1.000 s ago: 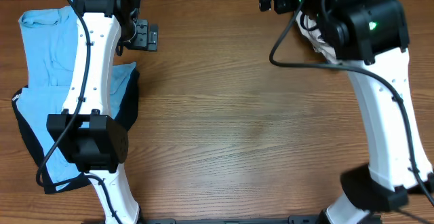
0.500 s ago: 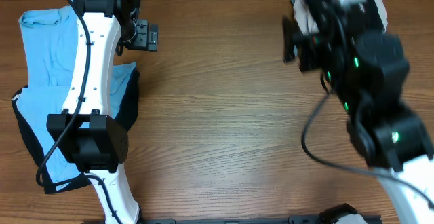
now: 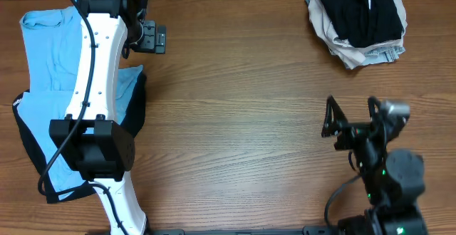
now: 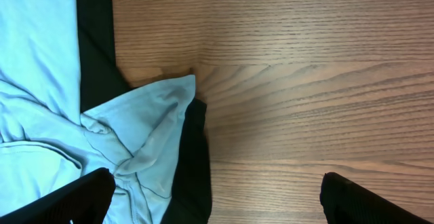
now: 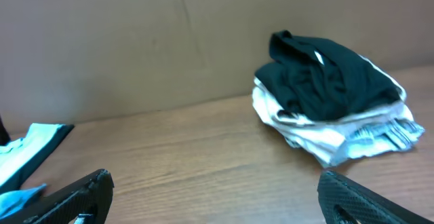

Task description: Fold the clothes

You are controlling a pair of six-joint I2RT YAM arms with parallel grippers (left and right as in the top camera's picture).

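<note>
Wood table [image 3: 242,121] meets a brown wall [image 5: 102,41]. At left, blue shirts [image 3: 50,50] lie by the left gripper [image 3: 155,38], spread and empty. The black shirt [image 3: 363,11] is heaped far right, and the right gripper [image 3: 350,114], also spread, has pulled back from it.

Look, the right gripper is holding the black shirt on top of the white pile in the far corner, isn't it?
Not quite. The right gripper isn't holding anything. It is open and empty, well away from that corner, as the overhead view shows. The black shirt does lie on top of the white pile there.
</note>
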